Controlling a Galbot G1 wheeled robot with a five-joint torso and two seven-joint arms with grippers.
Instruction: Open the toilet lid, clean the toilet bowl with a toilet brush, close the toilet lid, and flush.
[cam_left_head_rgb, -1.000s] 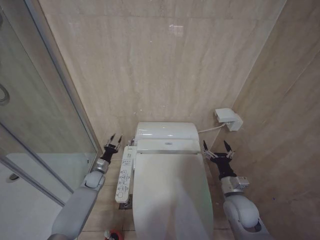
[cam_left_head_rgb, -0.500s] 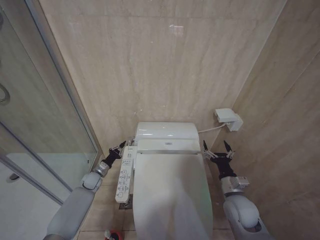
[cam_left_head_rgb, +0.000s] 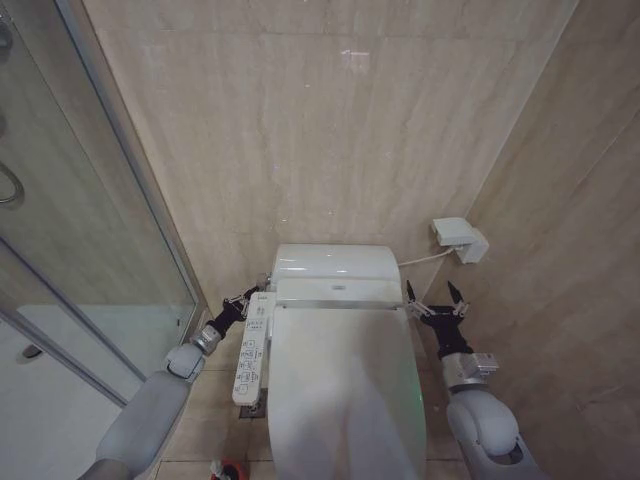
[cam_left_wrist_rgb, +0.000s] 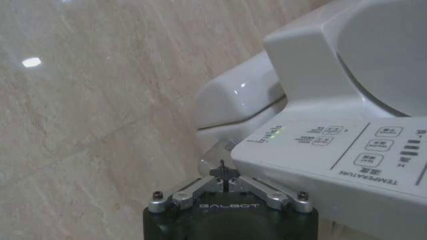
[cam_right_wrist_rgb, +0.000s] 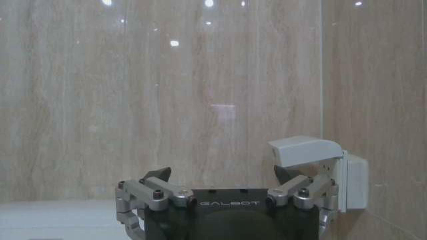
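Beige marble-look tiles (cam_left_head_rgb: 330, 130) cover the walls around the toilet, with a glass shower door (cam_left_head_rgb: 70, 240) along the left of the head view and a small white wall box (cam_left_head_rgb: 458, 239) at right of centre. In the lower middle of that frame the toilet lid (cam_left_head_rgb: 345, 390) lies flat and closed over the toilet bowl (cam_left_head_rgb: 345, 272), whose long button panel (cam_left_head_rgb: 253, 348) runs down its left side. At the bottom edge, left of centre, the red cup of the toilet brush (cam_left_head_rgb: 228, 471) just peeks in.

Left gripper (cam_left_head_rgb: 243, 301) sits at the far end of the button panel, touching or nearly touching it; in the left wrist view its fingers (cam_left_wrist_rgb: 225, 176) are clenched together into one point under the panel's corner (cam_left_wrist_rgb: 320, 150). Right gripper (cam_left_head_rgb: 432, 297) hovers beside the right rear of the lid, apart from it, its fingers (cam_right_wrist_rgb: 155, 176) released and spread wide in the right wrist view, facing the wall box (cam_right_wrist_rgb: 313, 167)
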